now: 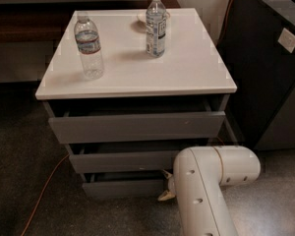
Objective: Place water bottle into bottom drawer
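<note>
Barely started: water bottle [88, 45] stands on cabinet top [187, 68]; gripper [166, 193] low at bottom drawer [123, 187], still mostly open.

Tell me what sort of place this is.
Probably an office or lab room: a white-topped drawer cabinet, a trailing orange cable, and a dark counter unit beside it. The gripper sits low by the bottom drawer.

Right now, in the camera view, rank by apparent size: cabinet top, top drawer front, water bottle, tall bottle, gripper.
Cabinet top
Top drawer front
Water bottle and tall bottle: alike, tall one farther back, unranked
Gripper, by the bottom drawer's right end, mostly hidden behind the arm
</note>
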`<state>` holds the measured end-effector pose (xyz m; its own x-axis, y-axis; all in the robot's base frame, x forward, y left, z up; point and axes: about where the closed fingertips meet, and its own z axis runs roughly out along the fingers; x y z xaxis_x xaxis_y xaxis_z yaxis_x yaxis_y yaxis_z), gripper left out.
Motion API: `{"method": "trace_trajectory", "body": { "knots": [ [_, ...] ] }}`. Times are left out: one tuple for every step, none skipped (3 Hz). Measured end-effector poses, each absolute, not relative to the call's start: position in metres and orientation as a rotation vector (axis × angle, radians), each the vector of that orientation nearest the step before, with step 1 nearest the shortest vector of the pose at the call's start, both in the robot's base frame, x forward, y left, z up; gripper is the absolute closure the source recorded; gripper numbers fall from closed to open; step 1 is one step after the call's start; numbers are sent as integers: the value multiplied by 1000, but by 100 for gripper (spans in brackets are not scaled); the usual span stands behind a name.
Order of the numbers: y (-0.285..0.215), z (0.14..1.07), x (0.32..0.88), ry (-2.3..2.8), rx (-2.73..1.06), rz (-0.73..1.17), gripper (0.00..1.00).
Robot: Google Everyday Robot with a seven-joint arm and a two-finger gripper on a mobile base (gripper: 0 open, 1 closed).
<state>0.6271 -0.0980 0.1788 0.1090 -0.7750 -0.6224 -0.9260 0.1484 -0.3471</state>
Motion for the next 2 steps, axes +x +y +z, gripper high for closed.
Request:
{"method": "trace_trajectory", "body": {
  "knots": [
    [-90,176,625,1719,-1701,280,49],
    [-88,176,621,1726,-1710,292,72]
  ]
}}
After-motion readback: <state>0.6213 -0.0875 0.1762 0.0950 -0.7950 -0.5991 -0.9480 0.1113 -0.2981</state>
